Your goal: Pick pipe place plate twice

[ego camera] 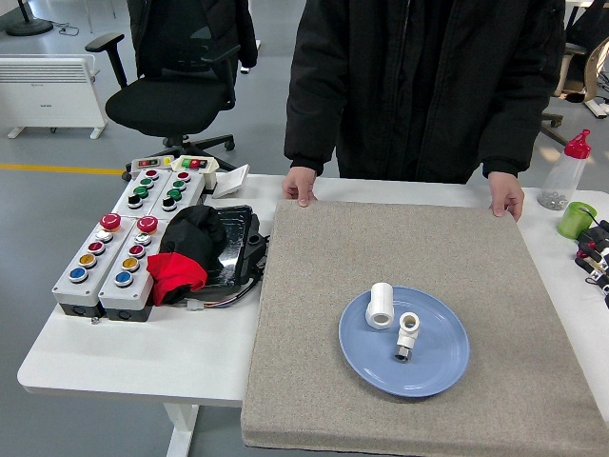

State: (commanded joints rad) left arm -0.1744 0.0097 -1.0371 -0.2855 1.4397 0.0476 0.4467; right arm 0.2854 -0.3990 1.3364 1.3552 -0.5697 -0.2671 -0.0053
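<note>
Resting on the blue plate (433,367), near the mat's (314,314) front edge, are both white pipe fittings (381,305). Right hand (596,252) at the table's right edge; finger state cannot be told. Person's hands (301,186) touch the mat's far corners.

Button boxes (114,257), a red-capped bottle (565,171) and a green cup (576,219) flank the mat (333,286).
</note>
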